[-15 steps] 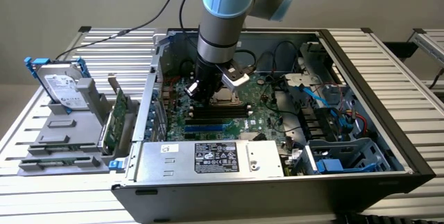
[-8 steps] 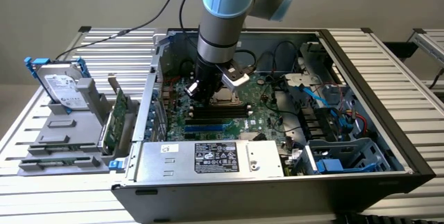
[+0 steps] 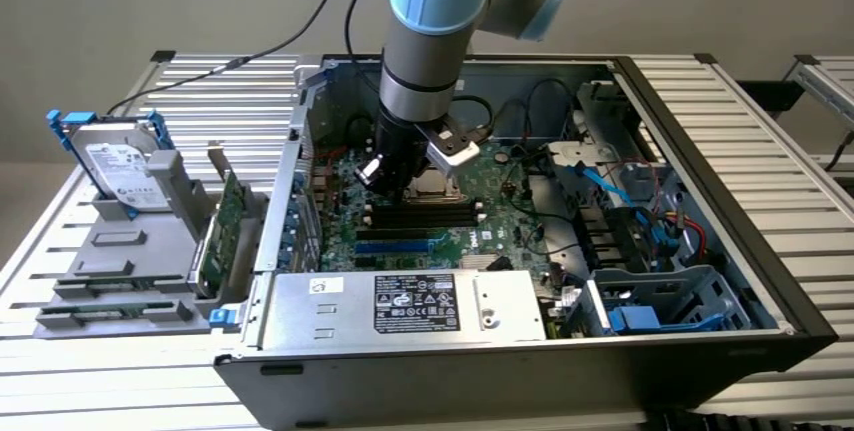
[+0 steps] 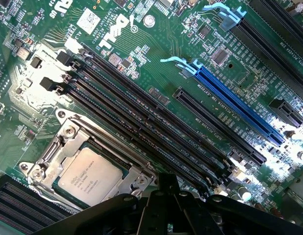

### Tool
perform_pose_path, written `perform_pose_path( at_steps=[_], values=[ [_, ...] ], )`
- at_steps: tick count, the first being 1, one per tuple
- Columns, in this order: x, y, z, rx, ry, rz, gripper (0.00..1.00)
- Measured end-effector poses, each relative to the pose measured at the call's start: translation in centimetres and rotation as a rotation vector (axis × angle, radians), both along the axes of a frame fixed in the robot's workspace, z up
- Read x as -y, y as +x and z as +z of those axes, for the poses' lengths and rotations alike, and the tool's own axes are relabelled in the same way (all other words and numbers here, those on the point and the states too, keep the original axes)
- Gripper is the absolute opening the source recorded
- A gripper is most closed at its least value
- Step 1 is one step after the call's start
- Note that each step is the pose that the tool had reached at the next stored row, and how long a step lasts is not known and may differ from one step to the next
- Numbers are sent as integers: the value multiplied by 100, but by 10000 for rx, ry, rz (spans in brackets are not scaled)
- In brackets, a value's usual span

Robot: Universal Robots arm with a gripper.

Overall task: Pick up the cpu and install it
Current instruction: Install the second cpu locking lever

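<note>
CPU [image 4: 88, 178] lies seated in its motherboard socket, inside the metal retention frame [image 4: 53, 147], beside the black memory slots [image 4: 141, 122]. Gripper [image 4: 164, 196] hovers just above, jaws closed and holding nothing. Judged stage: CPU not yet picked up. Securing the frame would call for careful downward pressure.

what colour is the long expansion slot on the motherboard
Blue, the long expansion slot stands out among black slots; clearest in the wrist view.

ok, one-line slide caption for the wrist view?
CPU seated in its motherboard socket, beside the empty memory slots.
</note>
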State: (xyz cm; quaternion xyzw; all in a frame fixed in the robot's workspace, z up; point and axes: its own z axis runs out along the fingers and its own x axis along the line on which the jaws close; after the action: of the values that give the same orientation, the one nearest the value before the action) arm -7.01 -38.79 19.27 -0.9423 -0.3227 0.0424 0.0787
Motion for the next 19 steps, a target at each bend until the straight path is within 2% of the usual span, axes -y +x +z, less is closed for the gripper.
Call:
perform_pose_path(
  at_steps=[19],
  values=[
    [0, 0, 0, 0, 1, 0, 11]
  ],
)
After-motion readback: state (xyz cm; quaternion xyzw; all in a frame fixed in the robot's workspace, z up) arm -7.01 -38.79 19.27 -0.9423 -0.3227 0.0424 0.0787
